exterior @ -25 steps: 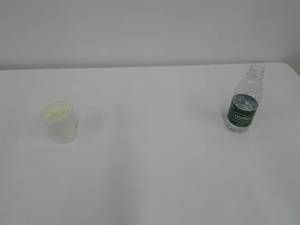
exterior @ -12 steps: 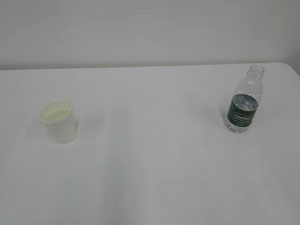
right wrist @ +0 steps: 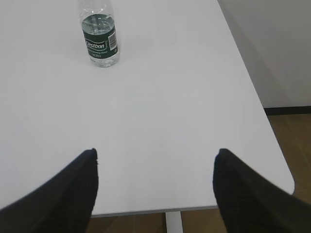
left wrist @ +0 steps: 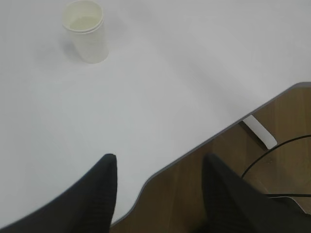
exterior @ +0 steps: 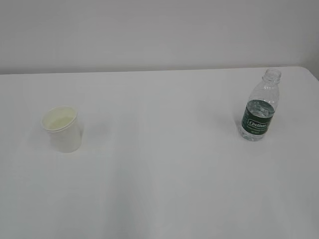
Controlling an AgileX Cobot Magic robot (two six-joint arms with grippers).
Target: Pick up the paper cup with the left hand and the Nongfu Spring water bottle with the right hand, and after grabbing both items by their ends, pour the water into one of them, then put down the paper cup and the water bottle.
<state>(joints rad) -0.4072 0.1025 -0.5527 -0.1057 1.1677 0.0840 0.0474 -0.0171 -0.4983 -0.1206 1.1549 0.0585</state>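
Observation:
The paper cup (exterior: 62, 128) stands upright on the left of the white table (exterior: 159, 164); in the left wrist view the paper cup (left wrist: 85, 30) sits far ahead at top left. The C'estbon water bottle (exterior: 259, 107), capless with a dark green label, stands upright at the right, and the water fills only its lower part. From the right wrist, the bottle (right wrist: 99, 36) is far ahead at upper left. My left gripper (left wrist: 159, 158) hangs open over the table's near edge. My right gripper (right wrist: 155, 153) is open wide above the near right corner. Neither arm appears in the exterior view.
The table's rounded near edge (left wrist: 160, 172) crosses the left wrist view, with wooden floor (left wrist: 218, 150), a white table leg (left wrist: 260, 132) and a black cable (left wrist: 277, 148) below. A grey wall (right wrist: 272, 48) stands past the table's right edge.

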